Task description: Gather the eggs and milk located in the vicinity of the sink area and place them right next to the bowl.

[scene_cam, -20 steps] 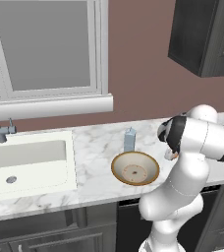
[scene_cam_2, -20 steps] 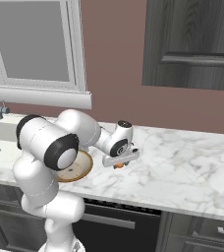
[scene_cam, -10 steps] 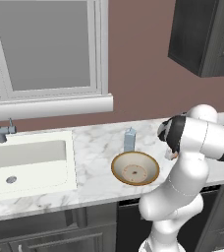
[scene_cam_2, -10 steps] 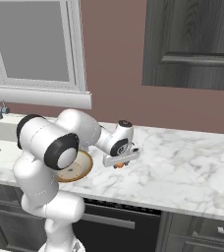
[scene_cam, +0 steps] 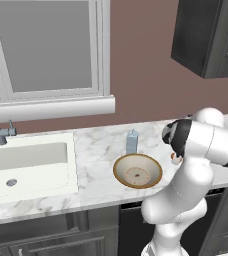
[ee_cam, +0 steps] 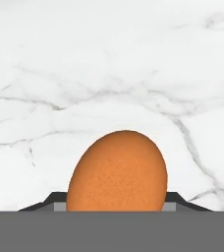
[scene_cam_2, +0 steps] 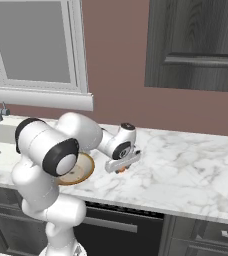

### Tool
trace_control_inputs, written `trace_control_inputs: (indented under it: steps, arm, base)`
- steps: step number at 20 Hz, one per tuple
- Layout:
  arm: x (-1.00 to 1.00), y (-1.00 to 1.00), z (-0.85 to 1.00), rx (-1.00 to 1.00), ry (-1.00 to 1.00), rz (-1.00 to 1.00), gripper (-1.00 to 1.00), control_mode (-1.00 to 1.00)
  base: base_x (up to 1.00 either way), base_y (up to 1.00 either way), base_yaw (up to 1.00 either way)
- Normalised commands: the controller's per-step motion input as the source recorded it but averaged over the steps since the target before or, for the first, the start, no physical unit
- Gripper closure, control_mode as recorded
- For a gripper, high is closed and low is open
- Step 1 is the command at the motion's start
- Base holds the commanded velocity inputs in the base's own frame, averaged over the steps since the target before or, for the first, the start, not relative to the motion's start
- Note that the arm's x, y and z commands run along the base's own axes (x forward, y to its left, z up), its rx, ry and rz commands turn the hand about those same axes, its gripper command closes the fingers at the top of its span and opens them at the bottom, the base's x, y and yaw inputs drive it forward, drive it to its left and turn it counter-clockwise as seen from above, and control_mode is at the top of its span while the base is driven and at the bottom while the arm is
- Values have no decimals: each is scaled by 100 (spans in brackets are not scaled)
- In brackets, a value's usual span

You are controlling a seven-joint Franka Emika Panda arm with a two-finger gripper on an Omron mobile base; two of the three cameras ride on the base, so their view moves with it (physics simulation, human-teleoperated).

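End effector clamps egg low over counter (right of bowl); lower until contact, then release gently.

arm shell: we see glossy white rounded segments, bulging at the joints and narrowing between them.
joints: we see dark charcoal bands and round black end caps set into the white casing; one large cap faces the right base camera.
pedestal: we see a white swelling column well below the pincer, widening toward the floor.
wrist: we see a short white cylinder just behind the pincer, with a dark round disc on its side.
gripper: we see a flat pale grey-white bar-shaped hand body.
fingers: we see small dark grey tips with lighter grey inner faces.
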Motion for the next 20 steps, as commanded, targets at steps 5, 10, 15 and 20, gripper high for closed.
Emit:
trace_control_inputs:
  steps: [5, 10, 15, 20]
  arm:
    - [-20, 0, 0, 1, 0, 19, 100, -100]
    - [-15, 0, 0, 5, 0, 16, 100, -100]
    - [-11, 0, 0, 8, 0, 13, 100, -100]
    - [-6, 1, 0, 10, 0, 10, 100, -100]
  base:
    - [0, 0, 0]
    - [0, 0, 0]
    - [0, 0, 0]
    - [0, 0, 0]
